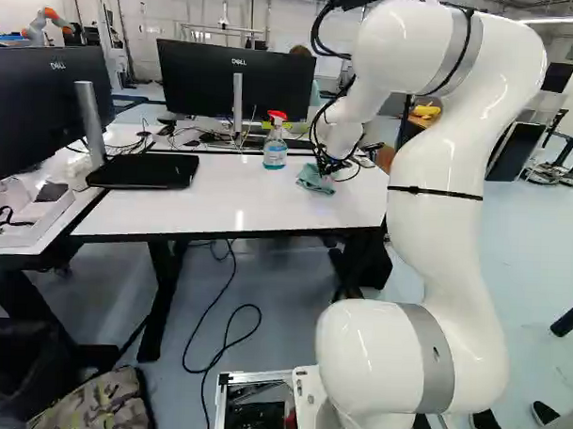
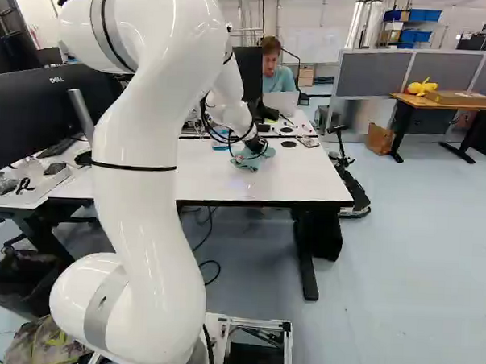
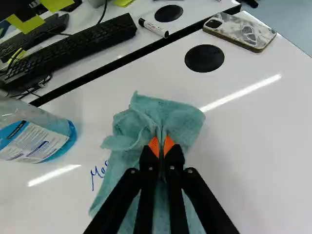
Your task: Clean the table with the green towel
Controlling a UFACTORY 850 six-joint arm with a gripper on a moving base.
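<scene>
Well, the gripper (image 2: pixel 257 144) of my arm is low over the white table (image 1: pixel 231 194), and it is pinching the green towel (image 3: pixel 170 112). In the wrist view its two fingers, with the orange pads (image 3: pixel 154 146), stand close together, and a fold of the cloth is caught between them. The rest of the towel is spread in wrinkles on the table top, ahead of the fingers and also under them. At one side of the towel there is blue handwriting (image 3: pixel 99 169), which reaches up to its edge. On this same side, a little apart, the spray bottle (image 1: pixel 275 152) with blue liquid and a red head stands upright.

Ahead of the gripper, a black round cover (image 3: pixel 204 58) is set in the table, and near it lies a phone (image 3: pixel 240 32) with a marbled back. Past the dark gap between two table tops, there is a marker (image 3: pixel 153 28) beside a second round cover (image 3: pixel 168 13), and also a black keyboard (image 3: pixel 73 46). In the left base view, a flat black object (image 1: pixel 145 171) is lying on the table, to the left of the bottle
</scene>
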